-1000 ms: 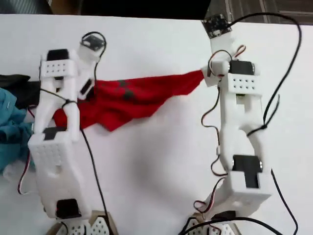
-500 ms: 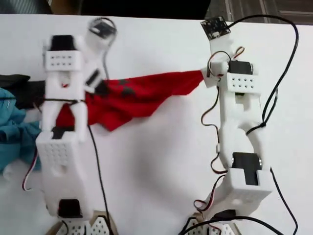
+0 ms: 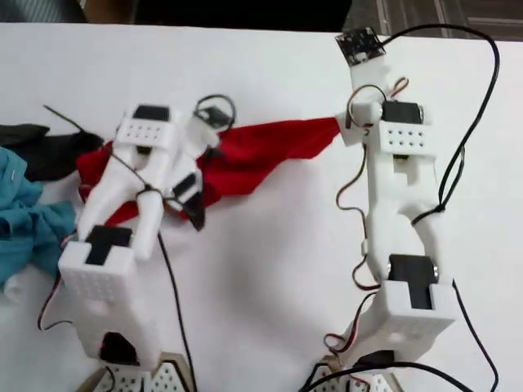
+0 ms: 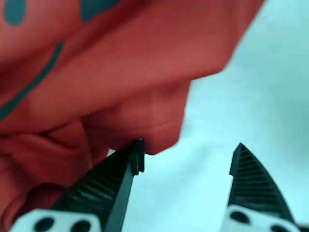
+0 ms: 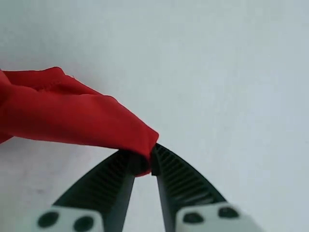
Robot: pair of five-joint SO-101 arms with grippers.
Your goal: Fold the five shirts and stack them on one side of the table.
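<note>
Across the far middle of the table [image 3: 270,278] the red shirt [image 3: 270,147] lies stretched between the two arms. The right gripper [image 5: 147,162] is clamped tight on the shirt's right corner. The left gripper [image 4: 189,147] is spread wide at the shirt's near left edge, one finger [image 4: 113,176] just at the hem, gripping nothing. A teal shirt [image 3: 24,220] and a black shirt [image 3: 41,151] lie at the table's left edge.

High view: red shirt [image 3: 261,151], part of left half hidden under left arm [image 3: 139,139], centre left of frame; teal cloth [image 3: 24,220] and black cloth [image 3: 33,151] cut by left edge; left arm's base and right arm [image 3: 400,310] base cut by lower edge. Left wrist view: red shirt runs out of frame; its print blurred, shape unreadable. Right wrist view: shirt corner's tip hidden between closed fingers of right gripper [image 5: 149,162].
</note>
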